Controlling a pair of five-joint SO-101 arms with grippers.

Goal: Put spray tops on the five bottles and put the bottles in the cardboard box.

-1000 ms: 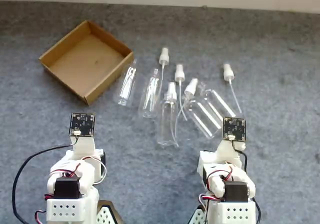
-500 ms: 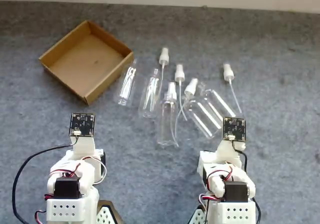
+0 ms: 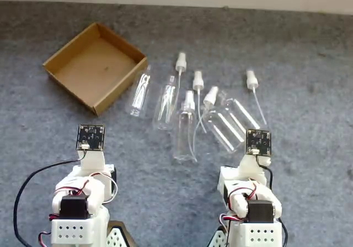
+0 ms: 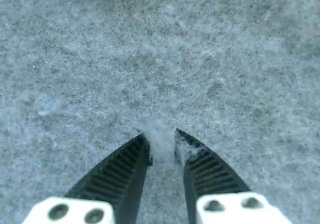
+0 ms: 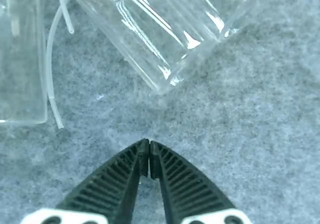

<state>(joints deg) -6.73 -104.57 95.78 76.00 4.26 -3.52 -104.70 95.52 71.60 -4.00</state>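
Five clear bottles lie on the grey carpet in the middle: one (image 3: 140, 94) beside the cardboard box (image 3: 58, 68), one (image 3: 166, 102), one (image 3: 184, 131), and two (image 3: 220, 129) (image 3: 241, 114) side by side. White spray tops (image 3: 180, 63) (image 3: 197, 82) (image 3: 189, 98) (image 3: 210, 96) (image 3: 251, 80) with thin tubes lie among them. My right gripper (image 5: 149, 145) is shut and empty, just short of a bottle's base (image 5: 150, 44); another bottle (image 5: 20, 59) and a tube (image 5: 49, 74) lie alongside. My left gripper (image 4: 161, 137) rests over bare carpet, open by a narrow gap.
The left arm (image 3: 83, 194) and right arm (image 3: 251, 197) sit folded at the table's near edge. The box is open-topped with nothing in it, at the far left. Grey carpet (image 3: 309, 137) covers the table to the right of the bottles.
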